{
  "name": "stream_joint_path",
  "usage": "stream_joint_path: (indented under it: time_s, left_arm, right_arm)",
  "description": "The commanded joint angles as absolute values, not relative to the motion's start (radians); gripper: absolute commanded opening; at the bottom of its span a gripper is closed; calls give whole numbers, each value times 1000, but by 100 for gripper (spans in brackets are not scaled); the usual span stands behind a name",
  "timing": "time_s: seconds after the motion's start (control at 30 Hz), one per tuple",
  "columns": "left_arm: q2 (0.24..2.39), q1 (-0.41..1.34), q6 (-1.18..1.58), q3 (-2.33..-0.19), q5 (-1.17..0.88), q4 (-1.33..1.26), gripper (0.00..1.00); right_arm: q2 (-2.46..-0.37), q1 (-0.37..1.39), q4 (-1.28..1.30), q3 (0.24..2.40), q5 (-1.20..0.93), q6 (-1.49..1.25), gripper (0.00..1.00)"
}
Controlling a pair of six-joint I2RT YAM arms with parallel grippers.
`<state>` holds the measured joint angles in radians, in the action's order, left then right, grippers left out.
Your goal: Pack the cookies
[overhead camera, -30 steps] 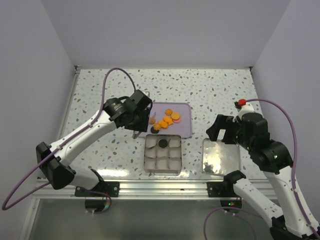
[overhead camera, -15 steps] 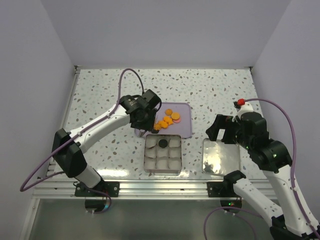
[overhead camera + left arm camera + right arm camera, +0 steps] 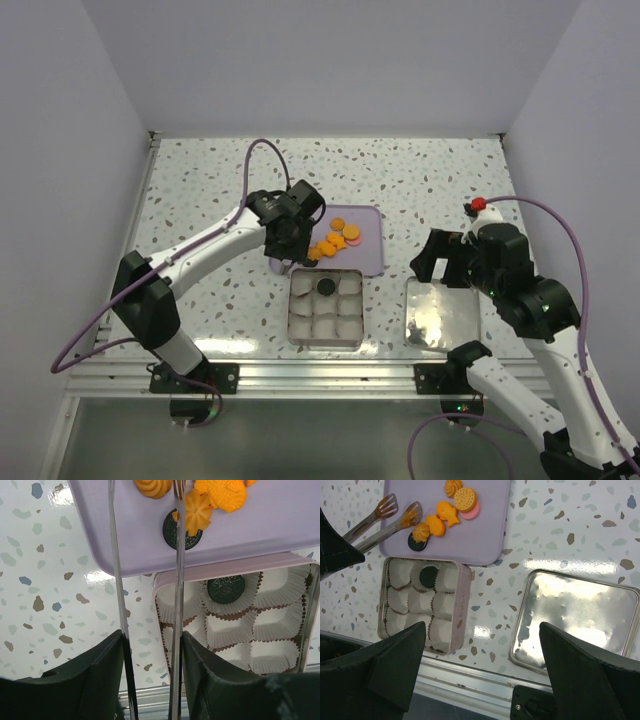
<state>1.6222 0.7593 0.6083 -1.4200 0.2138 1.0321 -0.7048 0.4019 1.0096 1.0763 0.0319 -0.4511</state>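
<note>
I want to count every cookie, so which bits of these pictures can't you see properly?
Left wrist view: the picture's top edge cuts off some orange cookies and the tongs' tips.
Top view: the left arm's wrist covers the purple tray's left side; cookies there look too small to count.
Right wrist view: the right pincer's dark finger hides the tin's lower-left cups.

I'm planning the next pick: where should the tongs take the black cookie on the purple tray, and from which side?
Take the black cookie by its rim: tongs tips on its left and right edges, lowered from the tin side. It lies flat on the tray, leaving only the rim, and an orange swirl cookie overlaps its far edge.
</note>
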Motion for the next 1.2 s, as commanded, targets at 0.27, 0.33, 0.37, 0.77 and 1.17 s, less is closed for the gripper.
stream_joint_path:
  time_s: [0.27,0.33,0.37,0.77,1.17]
  left_arm:
    - [1621,750,606,-1339,216,979,49]
    - [1618,750,607,-1330,215,976,49]
    - [1617,750,609,-1322,213,974,49]
    - [1569,747,627,-1269,160,940,35]
    - [1480,742,641,-1382,160,1015,33]
  right_arm:
    - [-713,411,985,1069,21,-446,99]
    - [-715,411,986,1071,23,-446,99]
    - [-712,411,986,1071,21,-446,99]
    - [-710,414,992,1081,21,-446,99]
    - [-709,422,1002,1100,15,-446,99]
